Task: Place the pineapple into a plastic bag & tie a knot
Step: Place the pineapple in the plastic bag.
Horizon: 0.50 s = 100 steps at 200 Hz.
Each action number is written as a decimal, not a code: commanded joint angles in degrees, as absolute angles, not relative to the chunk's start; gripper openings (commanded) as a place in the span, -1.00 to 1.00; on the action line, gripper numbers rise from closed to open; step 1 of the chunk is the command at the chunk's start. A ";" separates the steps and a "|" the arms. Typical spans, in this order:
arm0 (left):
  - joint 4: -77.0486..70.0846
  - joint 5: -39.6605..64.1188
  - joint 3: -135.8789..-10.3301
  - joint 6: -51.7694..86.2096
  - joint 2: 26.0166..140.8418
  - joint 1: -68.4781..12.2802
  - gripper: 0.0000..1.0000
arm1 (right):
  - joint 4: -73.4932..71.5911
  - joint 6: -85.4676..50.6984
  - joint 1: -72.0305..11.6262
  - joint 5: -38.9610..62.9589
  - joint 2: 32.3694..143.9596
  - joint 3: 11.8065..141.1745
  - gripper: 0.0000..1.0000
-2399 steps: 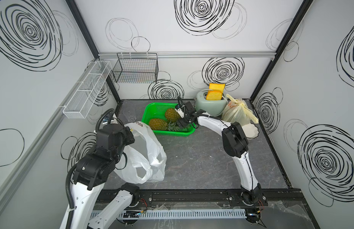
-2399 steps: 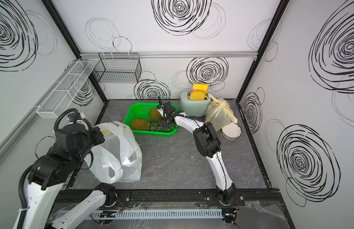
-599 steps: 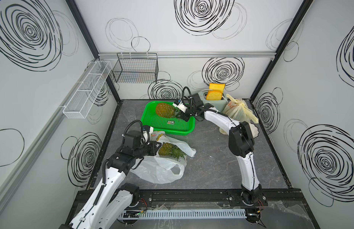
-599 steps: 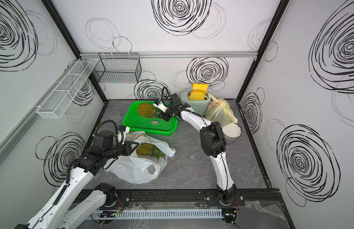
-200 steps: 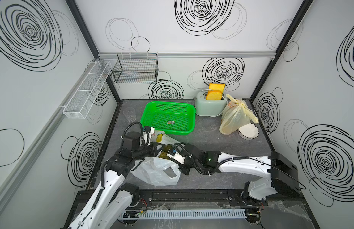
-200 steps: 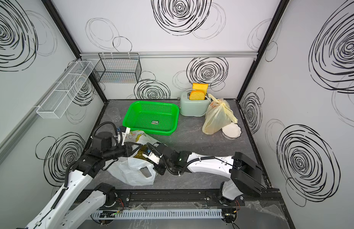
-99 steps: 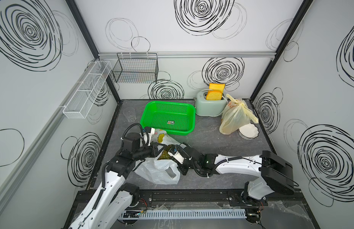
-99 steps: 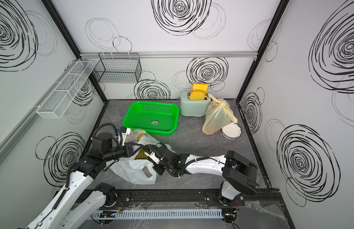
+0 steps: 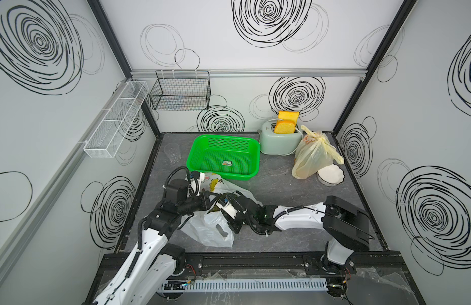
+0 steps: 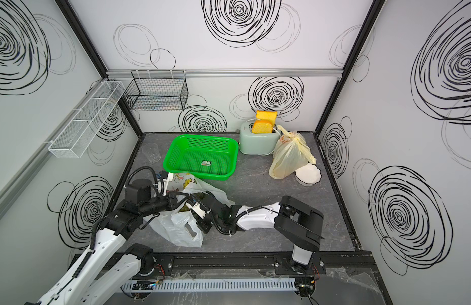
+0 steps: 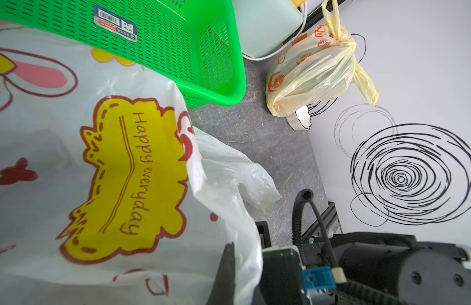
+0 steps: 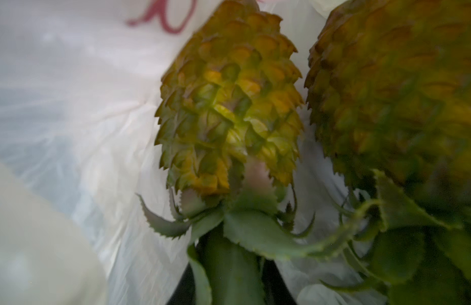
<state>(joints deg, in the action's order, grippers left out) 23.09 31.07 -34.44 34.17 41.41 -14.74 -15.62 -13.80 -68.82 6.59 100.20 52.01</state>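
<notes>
**Two pineapples in a printed plastic bag, front left of the counter**

- **Plastic bag** [image 9: 210, 229]: white, translucent, with a cartoon print. It lies slumped on the grey counter [image 9: 295, 190], just in front of the green basket [image 9: 223, 144].
- **Contents:** a pineapple [image 12: 229, 105] with its crown toward the right wrist camera. A second pineapple [image 12: 400, 92] lies just beside it. White film surrounds both.
- **Left gripper** [image 9: 212, 202]: jaws clenched on the bag's upper rim, holding the mouth raised.
- **Right gripper** [image 9: 220, 208]: reaches into the bag's mouth. The first pineapple's crown leaves sit at its jaws. Whether the jaws pinch the leaves or stand released cannot be told.
- **Back of the counter:** a pale green toaster [image 9: 279, 142] with two bread slices [image 9: 284, 126]. A knotted yellow bag [image 9: 313, 155] sits just beside it, with a white dish [image 9: 330, 175] at the bag's foot. A clear cup [image 9: 172, 153] stands left of the basket.
</notes>
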 commanded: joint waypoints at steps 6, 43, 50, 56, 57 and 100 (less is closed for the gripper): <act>19.91 29.37 -33.68 34.91 40.89 -15.07 -1.00 | -26.53 -16.22 -68.73 6.39 100.72 55.06 0.07; 19.97 28.34 -33.37 34.54 40.61 -14.99 -1.00 | -25.10 -14.45 -68.57 6.00 95.44 50.92 0.66; 19.87 28.22 -33.26 34.63 40.53 -15.03 -1.00 | -22.77 -13.38 -68.55 6.02 93.16 50.29 0.80; 19.74 28.09 -33.22 34.63 40.52 -14.99 -1.00 | -21.06 -12.45 -68.51 6.00 91.44 49.98 0.88; 19.71 28.06 -33.18 34.63 40.52 -15.01 -1.00 | -20.25 -12.19 -68.54 5.98 90.58 49.78 0.92; 20.37 27.05 -33.40 33.19 41.14 -14.90 -1.00 | -0.72 -4.93 -67.34 15.08 72.80 46.98 1.00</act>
